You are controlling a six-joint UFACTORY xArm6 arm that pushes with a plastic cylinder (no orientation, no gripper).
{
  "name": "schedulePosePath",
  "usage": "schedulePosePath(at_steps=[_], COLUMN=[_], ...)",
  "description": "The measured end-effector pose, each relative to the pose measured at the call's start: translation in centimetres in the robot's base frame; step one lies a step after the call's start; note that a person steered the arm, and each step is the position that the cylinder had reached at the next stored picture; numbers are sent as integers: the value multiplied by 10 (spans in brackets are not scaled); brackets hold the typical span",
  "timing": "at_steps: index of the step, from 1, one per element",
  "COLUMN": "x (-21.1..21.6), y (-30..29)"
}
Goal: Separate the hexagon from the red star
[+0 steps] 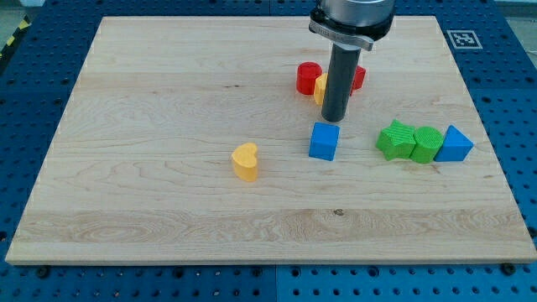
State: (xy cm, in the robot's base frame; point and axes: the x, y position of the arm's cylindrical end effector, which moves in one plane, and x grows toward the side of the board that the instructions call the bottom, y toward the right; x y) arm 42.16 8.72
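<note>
My tip stands near the view's upper middle, just below a tight cluster of blocks. A yellow block, likely the hexagon, shows only as a sliver left of the rod. A red block, likely the red star, peeks out right of the rod; its shape is mostly hidden. A red cylinder sits left of the yellow block, touching it. The rod covers the middle of the cluster, so I cannot tell whether the yellow and right red blocks touch.
A blue cube lies just below my tip. A yellow heart lies lower left. At the right, a green star, a green block and a blue triangle form a row. The wooden board ends near them.
</note>
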Motion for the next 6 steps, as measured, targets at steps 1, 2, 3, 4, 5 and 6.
schedulePosePath(at_steps=[1, 2, 3, 4, 5, 6], x=[0, -10, -33, -36, -67, -55], y=[0, 8, 9, 9, 9, 9])
